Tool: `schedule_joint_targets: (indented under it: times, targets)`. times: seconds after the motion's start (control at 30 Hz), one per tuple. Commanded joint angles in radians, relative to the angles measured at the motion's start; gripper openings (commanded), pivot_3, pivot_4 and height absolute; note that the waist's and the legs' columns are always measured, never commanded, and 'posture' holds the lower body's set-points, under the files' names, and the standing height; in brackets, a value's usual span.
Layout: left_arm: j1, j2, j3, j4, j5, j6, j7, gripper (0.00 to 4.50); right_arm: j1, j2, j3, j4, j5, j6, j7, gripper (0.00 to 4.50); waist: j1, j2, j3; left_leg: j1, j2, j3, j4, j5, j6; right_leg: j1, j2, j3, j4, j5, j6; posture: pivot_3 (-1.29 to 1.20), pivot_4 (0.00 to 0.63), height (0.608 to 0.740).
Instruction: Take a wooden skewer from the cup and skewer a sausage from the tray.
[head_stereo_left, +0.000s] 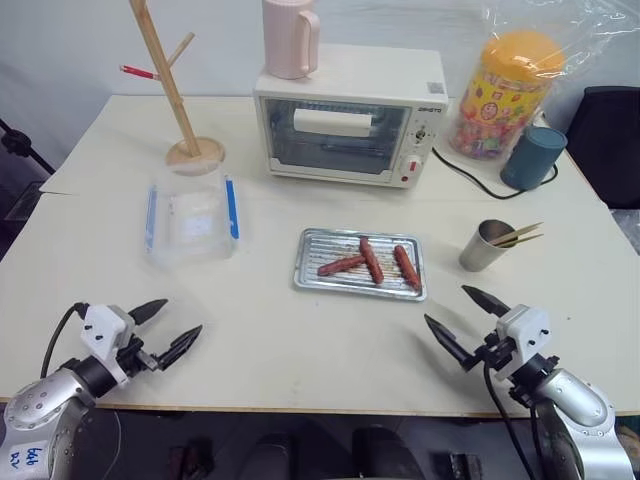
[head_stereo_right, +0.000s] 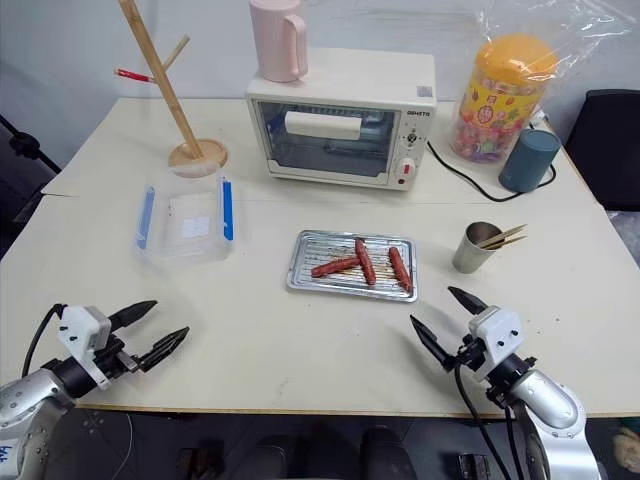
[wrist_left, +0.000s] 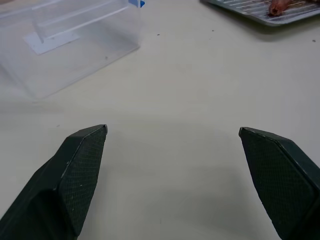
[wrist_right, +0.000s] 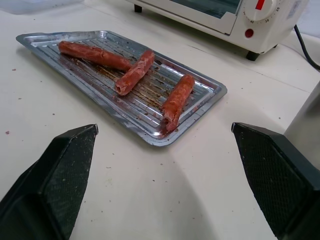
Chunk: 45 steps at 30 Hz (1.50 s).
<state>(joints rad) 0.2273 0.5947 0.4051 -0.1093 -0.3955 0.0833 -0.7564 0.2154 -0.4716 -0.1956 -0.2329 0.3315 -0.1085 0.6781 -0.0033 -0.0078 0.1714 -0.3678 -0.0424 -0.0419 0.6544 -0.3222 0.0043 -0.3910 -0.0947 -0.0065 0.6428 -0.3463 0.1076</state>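
A shiny silver tray (head_stereo_left: 312, 274) with a ridged bottom lies mid-table and holds three reddish-brown sausages; the rightmost sausage (head_stereo_left: 406, 266) is nearest the cup. The steel cup (head_stereo_left: 486, 246) stands to the tray's right with pale wooden skewers (head_stereo_left: 521, 235) sticking out of it. My right gripper (head_stereo_left: 468, 312) hovers open near the front edge, below the cup, with nothing between its fingers. Low at the front left, my left gripper (head_stereo_left: 168, 328) is open and empty too. In the right wrist view the tray (wrist_right: 205, 87) and a sausage (wrist_right: 176, 102) lie just ahead of the fingers.
A clear plastic box with blue clips (head_stereo_left: 190, 219) sits left of the tray. Behind stand a white toaster oven (head_stereo_left: 350, 125) with a pink jug (head_stereo_left: 289, 38) on top, a wooden branched stand (head_stereo_left: 170, 85), a yellow-lidded jar (head_stereo_left: 503, 95) and a dark blue-grey cup (head_stereo_left: 533, 158).
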Motion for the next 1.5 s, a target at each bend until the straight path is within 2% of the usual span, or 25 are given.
schedule_joint_targets:
  times: [0.03, 0.23, 0.5, 0.6, 0.73, 0.83, 1.0, 1.23, 1.5]
  targets:
    - [0.000, 0.001, 0.004, -0.050, -0.019, -0.002, -0.002, 4.46, 0.002, 0.002, -0.007, -0.021, 0.011, -0.023, 0.008, 4.50, 0.000, 0.000, 0.000, 0.000, 0.000, 0.000, 0.000, 0.000, 0.000, 0.000, 0.000, 0.000, 0.000, 0.000, 0.000, 0.00, 0.150, 0.740]
    - [-0.047, 0.040, -0.015, -0.096, -0.215, 0.105, -0.183, 4.46, 0.086, -0.033, -0.106, -0.126, 0.089, 0.030, 0.012, 4.50, 0.002, 0.000, 0.000, 0.000, 0.000, 0.000, 0.000, 0.000, 0.000, 0.000, 0.000, 0.000, 0.000, 0.000, 0.000, 0.00, 0.150, 0.740]
    - [-0.207, 0.065, -0.071, -0.197, -0.343, 0.275, -0.189, 4.46, 0.276, -0.017, -0.404, -0.128, 0.116, -0.030, -0.037, 4.50, 0.003, 0.001, 0.000, 0.000, 0.000, -0.001, 0.000, 0.000, 0.000, 0.001, 0.000, -0.001, -0.001, 0.000, 0.000, 0.00, 0.150, 0.740]
    - [-0.223, 0.068, -0.112, -0.214, -0.391, 0.371, -0.198, 4.46, 0.305, -0.007, -0.448, -0.107, 0.111, -0.045, -0.036, 4.50, -0.005, 0.001, 0.000, 0.001, 0.000, 0.000, -0.001, 0.000, 0.000, 0.001, 0.001, 0.000, -0.001, 0.000, 0.000, 0.00, 0.150, 0.740]
    - [-0.271, 0.054, -0.140, -0.199, -0.373, 0.373, -0.203, 4.46, 0.224, -0.081, -0.441, -0.098, 0.156, 0.005, 0.001, 4.50, -0.017, 0.002, 0.000, 0.003, 0.000, 0.002, -0.001, 0.000, 0.000, 0.002, 0.001, 0.002, 0.001, 0.000, 0.000, 0.00, 0.150, 0.740]
    - [-0.295, 0.045, -0.151, -0.195, -0.374, 0.377, -0.200, 4.46, 0.121, -0.185, -0.435, -0.065, 0.220, 0.094, 0.060, 4.50, -0.024, 0.002, 0.000, 0.004, 0.000, 0.003, 0.000, 0.000, 0.000, 0.002, 0.001, 0.003, 0.002, 0.000, 0.000, 0.00, 0.150, 0.740]
    - [-0.308, 0.004, -0.169, -0.225, -0.373, 0.387, -0.152, 4.46, -0.056, -0.322, -0.381, 0.111, 0.226, 0.169, 0.168, 4.50, -0.019, 0.002, 0.000, 0.002, 0.001, 0.002, 0.000, 0.000, 0.000, 0.002, 0.001, 0.001, 0.000, 0.000, 0.000, 0.00, 0.150, 0.740]
    - [-0.281, 0.000, -0.165, -0.269, -0.375, 0.393, -0.123, 4.46, -0.278, -0.343, -0.272, 0.273, 0.170, 0.183, 0.208, 4.50, -0.010, 0.002, 0.000, -0.001, 0.000, 0.001, 0.004, 0.000, 0.001, 0.001, 0.001, 0.000, 0.000, 0.000, 0.000, 0.00, 0.150, 0.740]
    - [-0.262, 0.007, -0.152, -0.291, -0.381, 0.396, -0.110, 4.46, -0.387, -0.325, -0.213, 0.290, 0.155, 0.207, 0.212, 4.50, 0.000, 0.002, 0.000, -0.002, 0.000, 0.001, 0.006, 0.000, 0.001, 0.001, 0.000, 0.000, 0.001, 0.000, 0.000, 0.00, 0.150, 0.740]
